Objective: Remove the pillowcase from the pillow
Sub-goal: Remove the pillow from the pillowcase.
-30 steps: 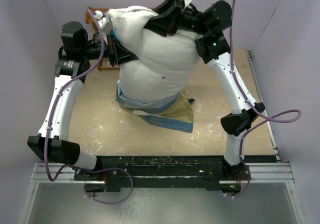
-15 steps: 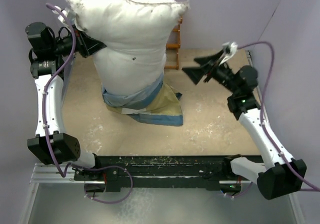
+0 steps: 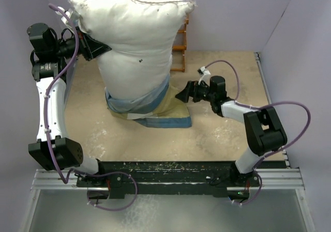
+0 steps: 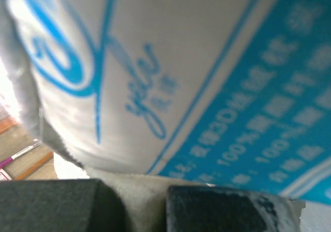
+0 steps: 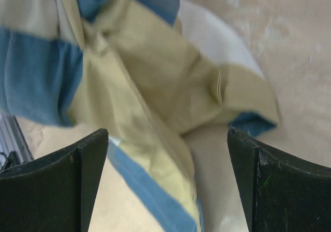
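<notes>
Top view, pillow (image 3: 135,41): stands on end in the upper left-centre of the frame, plain white with a few dark specks.
Top view, pillowcase (image 3: 155,112): bunched round the pillow's lower end on the bench (image 3: 222,134), with tan, cream and blue folds spilling to the lower right.
Top view, left claw (image 3: 101,49): at the pillow's upper left side, clenched on its cloth.
Top view, right claw (image 3: 182,93): low and released, just beside the pillowcase's right edge.
Top view, wooden rack (image 3: 180,48): behind the pillow, partly hidden.
Left wrist view, left claw (image 4: 145,203): fingers (image 4: 51,206) close together at the bottom edge, off-white cloth pinched between them. A blue-printed label (image 4: 207,87) fills the frame above.
Right wrist view, right claw (image 5: 168,180): fingers wide apart at the lower corners, grasping nothing. The pillowcase (image 5: 129,87) lies across the upper left.
</notes>
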Robot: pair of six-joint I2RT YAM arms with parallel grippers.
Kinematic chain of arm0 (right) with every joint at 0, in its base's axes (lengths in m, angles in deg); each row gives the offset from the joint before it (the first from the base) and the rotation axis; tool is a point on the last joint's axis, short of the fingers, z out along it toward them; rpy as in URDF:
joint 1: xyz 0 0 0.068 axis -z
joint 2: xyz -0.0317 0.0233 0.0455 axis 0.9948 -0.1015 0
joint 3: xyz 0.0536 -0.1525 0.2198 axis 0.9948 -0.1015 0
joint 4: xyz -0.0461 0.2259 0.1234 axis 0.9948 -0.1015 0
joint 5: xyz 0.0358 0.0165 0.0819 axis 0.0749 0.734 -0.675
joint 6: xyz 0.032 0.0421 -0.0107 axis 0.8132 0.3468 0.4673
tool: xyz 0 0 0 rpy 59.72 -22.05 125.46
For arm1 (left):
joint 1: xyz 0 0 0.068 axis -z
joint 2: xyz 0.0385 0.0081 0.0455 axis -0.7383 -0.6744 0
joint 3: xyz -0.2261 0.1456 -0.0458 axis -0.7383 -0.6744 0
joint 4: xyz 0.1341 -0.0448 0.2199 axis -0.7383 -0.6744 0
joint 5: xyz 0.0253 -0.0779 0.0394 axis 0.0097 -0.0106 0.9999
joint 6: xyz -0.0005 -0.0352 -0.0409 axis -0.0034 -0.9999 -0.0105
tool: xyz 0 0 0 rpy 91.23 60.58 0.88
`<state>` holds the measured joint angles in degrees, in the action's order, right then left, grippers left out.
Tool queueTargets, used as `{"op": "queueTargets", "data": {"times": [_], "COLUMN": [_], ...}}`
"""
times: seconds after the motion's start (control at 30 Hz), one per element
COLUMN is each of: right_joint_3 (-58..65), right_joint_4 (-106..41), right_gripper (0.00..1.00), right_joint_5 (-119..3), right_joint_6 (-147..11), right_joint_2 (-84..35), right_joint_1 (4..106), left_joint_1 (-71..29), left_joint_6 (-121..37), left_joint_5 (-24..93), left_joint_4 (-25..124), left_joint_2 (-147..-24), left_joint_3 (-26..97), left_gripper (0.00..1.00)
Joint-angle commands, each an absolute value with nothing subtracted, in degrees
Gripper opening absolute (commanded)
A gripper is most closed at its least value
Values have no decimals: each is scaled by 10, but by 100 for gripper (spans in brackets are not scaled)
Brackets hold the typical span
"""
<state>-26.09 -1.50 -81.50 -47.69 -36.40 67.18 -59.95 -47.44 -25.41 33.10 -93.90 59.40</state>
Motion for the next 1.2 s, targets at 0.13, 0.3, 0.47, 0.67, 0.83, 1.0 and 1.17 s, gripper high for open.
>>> {"op": "queueTargets", "data": {"times": [0.13, 0.3, 0.47, 0.67, 0.83, 1.0, 1.17], "right_joint_3": [-105, -108, -192, -224, -210, -256, -325], "right_joint_4": [70, 121, 222, 288, 242, 178, 198], "right_gripper": [94, 81, 85, 83, 20, 0, 0], "right_joint_5": [-859, -905, -969, -983, -945, -836, -757], "right_joint_6": [-534, -511, -471, -438, -432, -445, -378], "right_joint_2": [-483, -536, -537, -547, -536, -475, -428], "right_joint_1": [656, 640, 618, 603, 603, 617, 626], "left_joint_1": [-600, -600, -601, -600, -600, -603, -629], "left_joint_6": [-494, -494, -493, -496, -494, -465, -488], "left_joint_5": [-287, -283, -272, -263, -255, -173, -71], "left_joint_4": [350, 339, 332, 331, 330, 311, 330], "left_joint_2": [-935, -944, -957, -957, -952, -950, -965], "left_joint_3": [638, 663, 682, 682, 686, 742, 840], "left_gripper": [0, 0, 0, 0, 0, 0, 0]}}
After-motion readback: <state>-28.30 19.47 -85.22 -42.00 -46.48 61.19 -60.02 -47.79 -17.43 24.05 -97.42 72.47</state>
